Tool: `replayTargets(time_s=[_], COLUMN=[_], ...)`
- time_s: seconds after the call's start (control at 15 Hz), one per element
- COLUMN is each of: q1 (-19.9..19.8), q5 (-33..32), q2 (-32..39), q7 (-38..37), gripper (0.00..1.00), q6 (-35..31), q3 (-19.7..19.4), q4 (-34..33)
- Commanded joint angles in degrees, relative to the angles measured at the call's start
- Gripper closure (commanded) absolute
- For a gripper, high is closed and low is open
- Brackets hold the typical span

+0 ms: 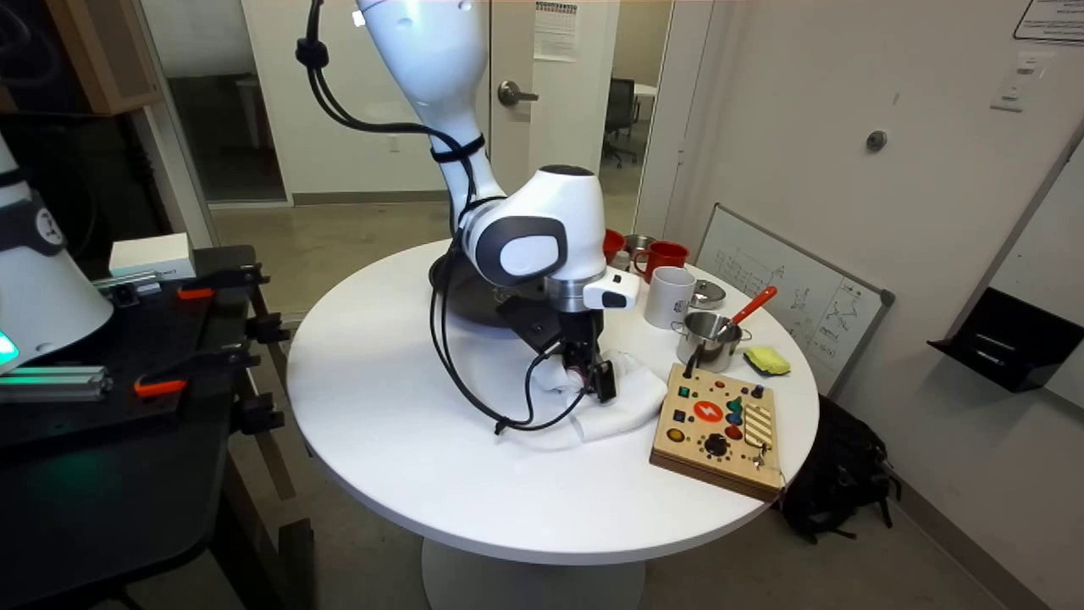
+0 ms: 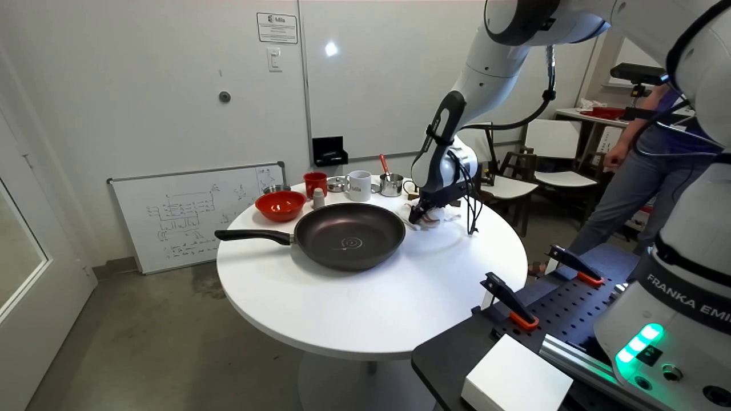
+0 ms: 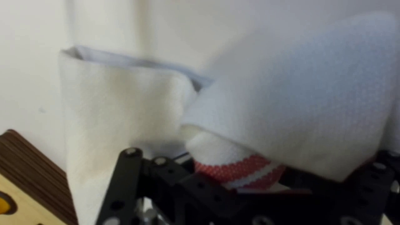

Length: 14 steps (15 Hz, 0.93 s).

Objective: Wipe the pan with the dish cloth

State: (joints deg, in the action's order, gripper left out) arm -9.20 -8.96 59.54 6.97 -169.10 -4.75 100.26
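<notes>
Jaws down in the white, red-striped dish cloth (image 3: pixel 265 103), your gripper (image 1: pixel 586 383) points at the table (image 1: pixel 381 407); folds bunch up between them and hide the tips, but they still stand apart, though you cannot tell whether they pinch the fabric. Going left to right in an exterior view, you have the black pan (image 1: pixel 478 296) beyond and left of the jaws, partly hidden by the robot arm (image 1: pixel 533 229); the cloth around them; the white mug (image 1: pixel 671 296) beyond and right of them; the steel pot (image 1: pixel 710 341), farther right, with a red-handled utensil (image 1: pixel 755 305) in it; the wooden button box (image 1: pixel 696 445), right of them and just beside the cloth; and the yellow sponge (image 1: pixel 767 359), farthest right.
</notes>
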Motion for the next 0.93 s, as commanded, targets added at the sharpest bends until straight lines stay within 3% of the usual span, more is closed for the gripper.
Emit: replayTargets(time_s=[0.0,0.07,0.87], q1=[-1.39,-2.01,-2.8], q5=[1.07,1.13,1.71], q2=[2.32,2.12,-6.94], q7=[1.46,1.89,1.36], gripper=[0.91,0.97,1.0], q6=[2.1,2.39,6.61], q3=[1.53,2.17,2.07], q4=[-2.68,-2.65,3.37])
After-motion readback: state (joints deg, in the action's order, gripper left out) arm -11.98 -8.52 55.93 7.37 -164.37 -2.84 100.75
